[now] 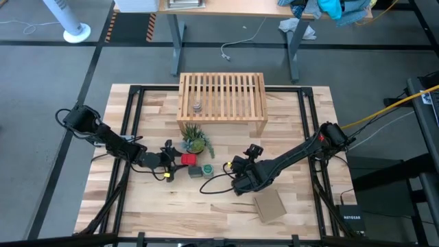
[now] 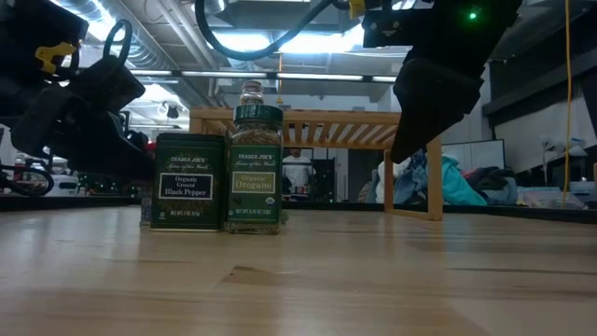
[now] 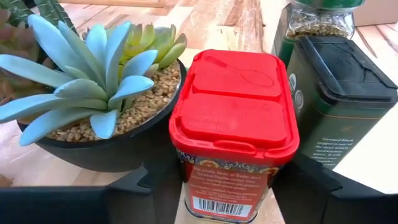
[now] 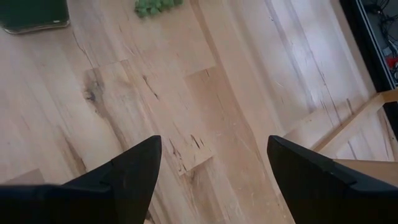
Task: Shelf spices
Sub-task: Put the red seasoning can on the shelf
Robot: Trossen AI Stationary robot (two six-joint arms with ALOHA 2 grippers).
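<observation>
One tiny clear jar [image 1: 197, 107] sits on the slatted light-wood shelf [image 1: 222, 96]; in front of it, left jaws [image 1: 169, 162] straddle the red tin [image 1: 188, 160], not visibly clamped, right jaws [image 1: 235, 165] gape empty, two containers waiting.

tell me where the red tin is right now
High view: the red tin stands left of centre on the table, between the left gripper fingers, below the potted plant.
</observation>
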